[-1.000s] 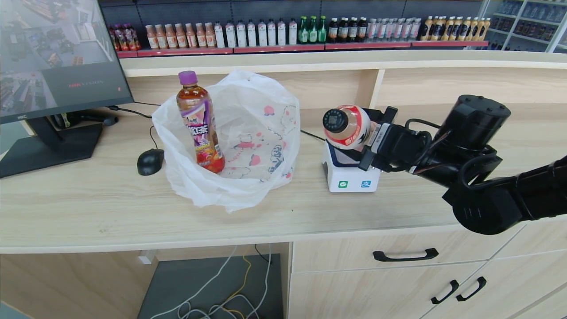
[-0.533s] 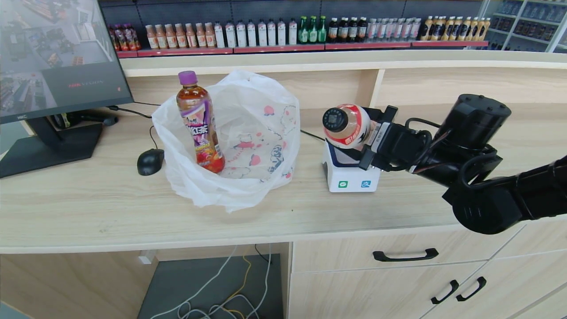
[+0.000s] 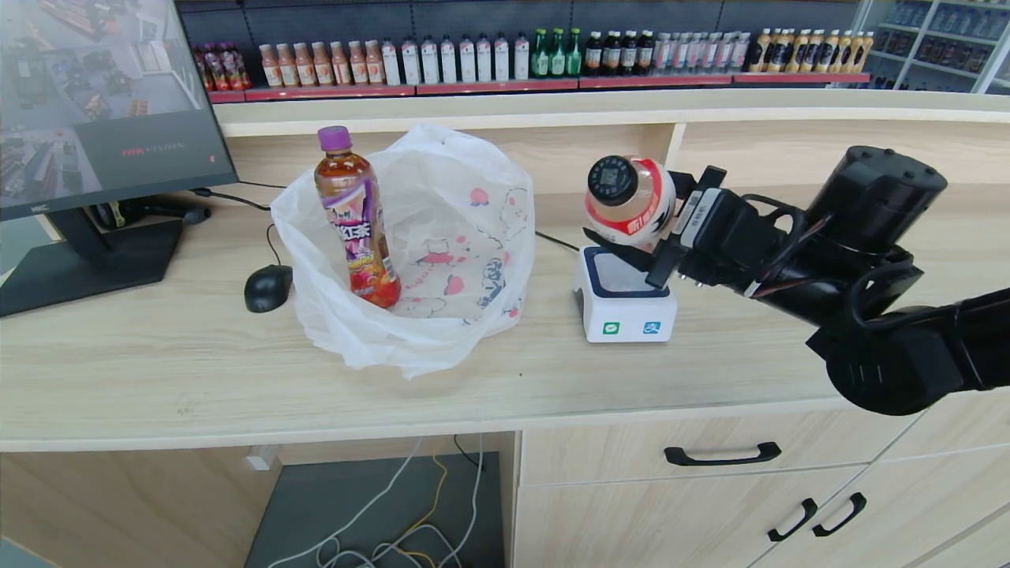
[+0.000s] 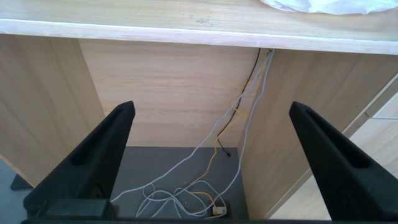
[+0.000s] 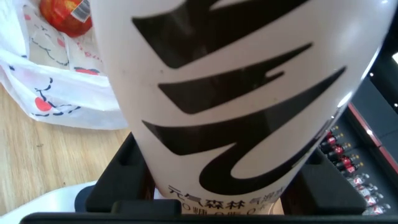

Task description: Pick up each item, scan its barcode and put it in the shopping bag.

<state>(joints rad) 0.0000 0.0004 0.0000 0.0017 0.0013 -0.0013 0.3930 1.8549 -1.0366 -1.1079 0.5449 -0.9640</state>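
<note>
Right arm has lifted since 1 s ago: right claw (image 3: 656,214) and its bottle (image 3: 631,197) are up and a bit to the right. The scanner (image 3: 623,304) window was hidden before and now shows dark under them. Bag, tea bottle and mouse haven't shifted.

Right claw is clamped on the white bottle w/ red band, one finger on either side. The bottle lies roughly level in the air just above the scanner, not touching it, black cap end facing my head cam. From the right wrist cam the bottle's body sits between the dark fingers (image 5: 115,177), w/ the bag off beyond it.

Scanner stands on the tabletop (image 3: 197,371) about mid-depth, just right of the bag (image 3: 465,229), a small gap between them. Bag sits open near the middle of the tabletop, set back from the front edge. Tea bottle (image 3: 355,221) stands upright inside, against the bag's left wall, purple cap above the rim.

Mouse (image 3: 268,288) is just beside the bag's left side. Monitor (image 3: 95,95) is at the back-left corner.

Left claw (image 4: 211,109) is held out in front of the tabletop's front edge, above table height, w/ jaws spread wide, nothing in them. It faces the recess under the tabletop, where cables (image 4: 205,155) trail down to the floor.
</note>
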